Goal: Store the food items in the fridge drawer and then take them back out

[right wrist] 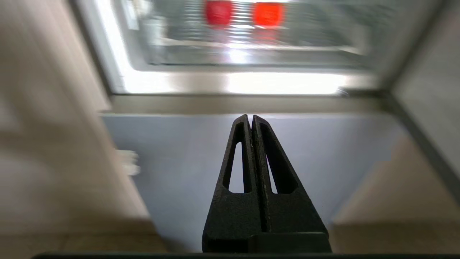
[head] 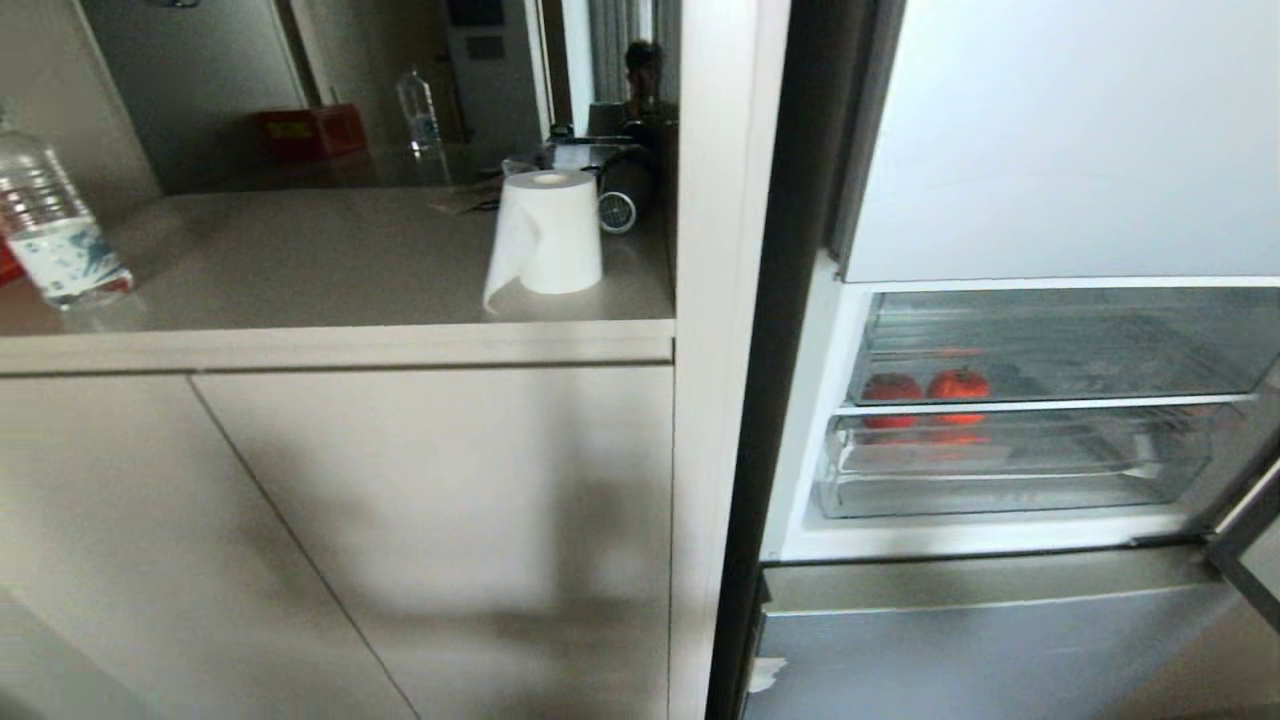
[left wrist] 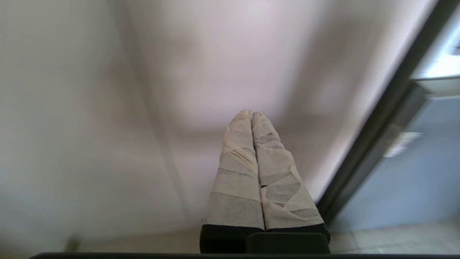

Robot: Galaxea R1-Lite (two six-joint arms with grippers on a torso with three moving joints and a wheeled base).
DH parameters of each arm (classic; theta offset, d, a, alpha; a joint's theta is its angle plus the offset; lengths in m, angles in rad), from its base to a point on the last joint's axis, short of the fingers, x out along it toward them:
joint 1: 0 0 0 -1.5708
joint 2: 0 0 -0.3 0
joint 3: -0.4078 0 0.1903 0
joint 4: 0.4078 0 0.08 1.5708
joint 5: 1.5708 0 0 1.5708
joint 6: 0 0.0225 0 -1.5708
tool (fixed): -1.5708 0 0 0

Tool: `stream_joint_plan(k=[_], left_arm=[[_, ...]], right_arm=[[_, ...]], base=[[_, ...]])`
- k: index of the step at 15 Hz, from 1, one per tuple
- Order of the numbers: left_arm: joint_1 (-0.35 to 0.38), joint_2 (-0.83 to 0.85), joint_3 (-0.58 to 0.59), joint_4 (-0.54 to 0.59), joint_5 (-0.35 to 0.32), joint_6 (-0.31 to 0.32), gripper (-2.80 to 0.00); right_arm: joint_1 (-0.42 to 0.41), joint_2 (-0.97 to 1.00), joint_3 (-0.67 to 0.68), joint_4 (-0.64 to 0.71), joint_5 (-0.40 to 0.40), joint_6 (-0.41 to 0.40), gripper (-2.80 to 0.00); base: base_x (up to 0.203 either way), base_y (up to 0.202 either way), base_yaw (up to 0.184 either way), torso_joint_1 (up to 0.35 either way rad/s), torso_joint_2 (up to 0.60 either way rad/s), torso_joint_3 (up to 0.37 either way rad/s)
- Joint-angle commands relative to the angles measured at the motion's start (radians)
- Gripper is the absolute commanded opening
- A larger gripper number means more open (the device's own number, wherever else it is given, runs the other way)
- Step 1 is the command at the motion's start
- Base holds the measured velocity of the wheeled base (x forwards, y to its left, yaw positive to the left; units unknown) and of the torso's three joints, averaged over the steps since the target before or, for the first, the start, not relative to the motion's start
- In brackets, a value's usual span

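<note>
Two red fruits sit side by side in the open fridge, on the shelf above the clear drawer. They lie ahead of and above the right tool, which is clenched and empty, pointing at the panel below. The left tool, also clenched and empty, faces the cabinet door, farther off. The right arm looks nearer.
</note>
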Motion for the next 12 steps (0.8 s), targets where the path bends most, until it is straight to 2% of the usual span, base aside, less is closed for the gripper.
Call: stream_joint_plan(k=[1, 4, 8, 10, 12], left_arm=[[0.0, 0.0, 0.0, 0.001, 0.001, 0.0, -2.8], [0.0, 0.0, 0.0, 0.001, 0.001, 0.0, -2.8], [0.0, 0.0, 0.0, 0.001, 0.001, 0.0, -2.8], [0.0, 0.0, 0.0, 0.001, 0.001, 0.0, -2.8], [0.0, 0.0, 0.0, 0.001, 0.001, 0.0, -2.8]], right_arm=[[0.0, 0.001, 0.002, 0.0, 0.0, 0.001, -2.8], [0.0, 0.001, 0.0, 0.0, 0.0, 0.004, -2.8], [0.0, 0.003, -0.012, 0.004, 0.012, -0.084, -2.8], [0.0, 0.081, -0.102, 0.019, 0.03, -0.067, -2.8], [0.001, 0.273, -0.188, 0.03, 0.055, -0.017, -2.8]], base=[[0.002, -0.008, 0.172, 0.004, 0.0, 0.005], [0.002, -0.008, 0.153, 0.002, 0.0, 0.002], [0.001, 0.0, 0.018, 0.001, 0.0, 0.0], [0.0, 0.0, 0.0, 0.0, 0.0, 0.0], [0.0, 0.0, 0.0, 0.0, 0.0, 0.0]])
